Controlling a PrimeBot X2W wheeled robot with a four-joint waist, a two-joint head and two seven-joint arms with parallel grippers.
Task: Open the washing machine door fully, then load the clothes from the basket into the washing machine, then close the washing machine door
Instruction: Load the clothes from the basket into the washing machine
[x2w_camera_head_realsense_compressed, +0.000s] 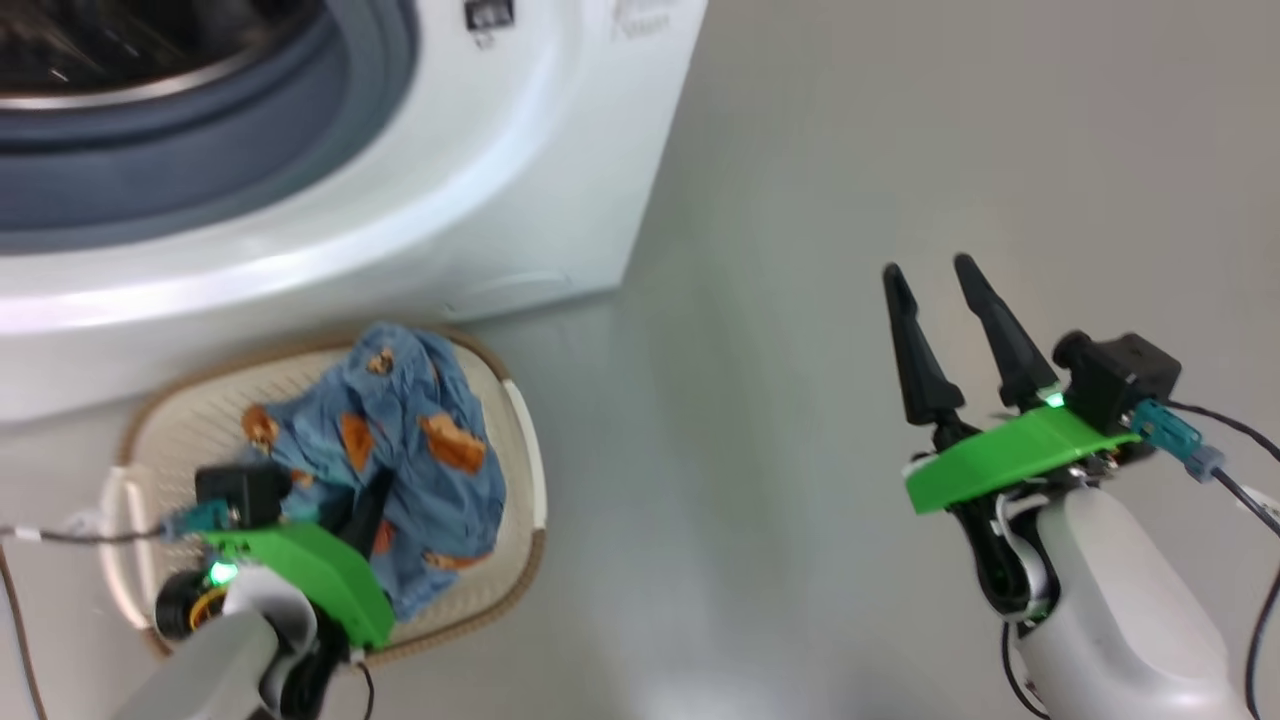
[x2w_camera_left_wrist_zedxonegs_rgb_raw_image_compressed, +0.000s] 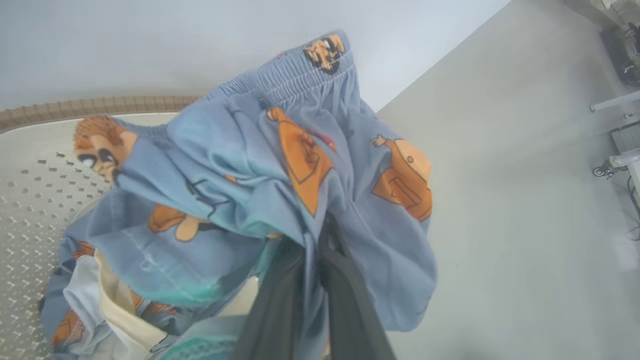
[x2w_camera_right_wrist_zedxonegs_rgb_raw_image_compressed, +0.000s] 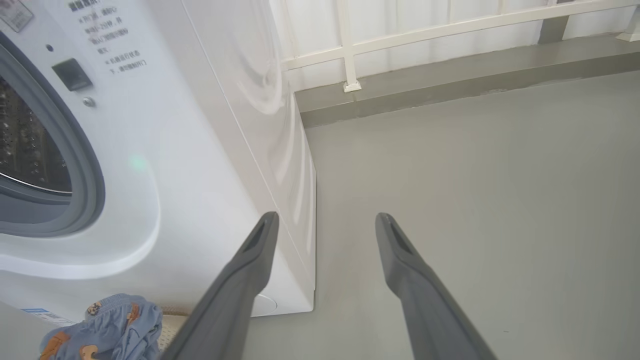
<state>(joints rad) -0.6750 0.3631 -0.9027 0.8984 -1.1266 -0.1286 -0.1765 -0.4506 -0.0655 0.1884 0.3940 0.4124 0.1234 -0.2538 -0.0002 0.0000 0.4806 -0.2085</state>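
Observation:
The white washing machine (x2w_camera_head_realsense_compressed: 520, 150) stands with its drum mouth and grey-blue gasket (x2w_camera_head_realsense_compressed: 180, 170) uncovered; its door is out of view. Below it on the floor sits the cream basket (x2w_camera_head_realsense_compressed: 525, 440) holding the light-blue clothes (x2w_camera_head_realsense_compressed: 430, 440) with orange animals. My left gripper (x2w_camera_head_realsense_compressed: 362, 515) reaches into the basket and is shut on the blue fabric (x2w_camera_left_wrist_zedxonegs_rgb_raw_image_compressed: 260, 190), which bunches up around its dark fingers (x2w_camera_left_wrist_zedxonegs_rgb_raw_image_compressed: 345, 300); some white and cream cloth (x2w_camera_left_wrist_zedxonegs_rgb_raw_image_compressed: 107, 290) lies underneath. Off to the right, over bare floor, my right gripper (x2w_camera_head_realsense_compressed: 935, 275) hangs open and holds nothing (x2w_camera_right_wrist_zedxonegs_rgb_raw_image_compressed: 325, 222).
Grey floor (x2w_camera_head_realsense_compressed: 850, 150) spreads to the right of the machine. The right wrist view shows a raised grey ledge (x2w_camera_right_wrist_zedxonegs_rgb_raw_image_compressed: 450, 80) with a white railing (x2w_camera_right_wrist_zedxonegs_rgb_raw_image_compressed: 350, 45) behind the machine (x2w_camera_right_wrist_zedxonegs_rgb_raw_image_compressed: 200, 125), and the clothes (x2w_camera_right_wrist_zedxonegs_rgb_raw_image_compressed: 110, 330) at the lower left.

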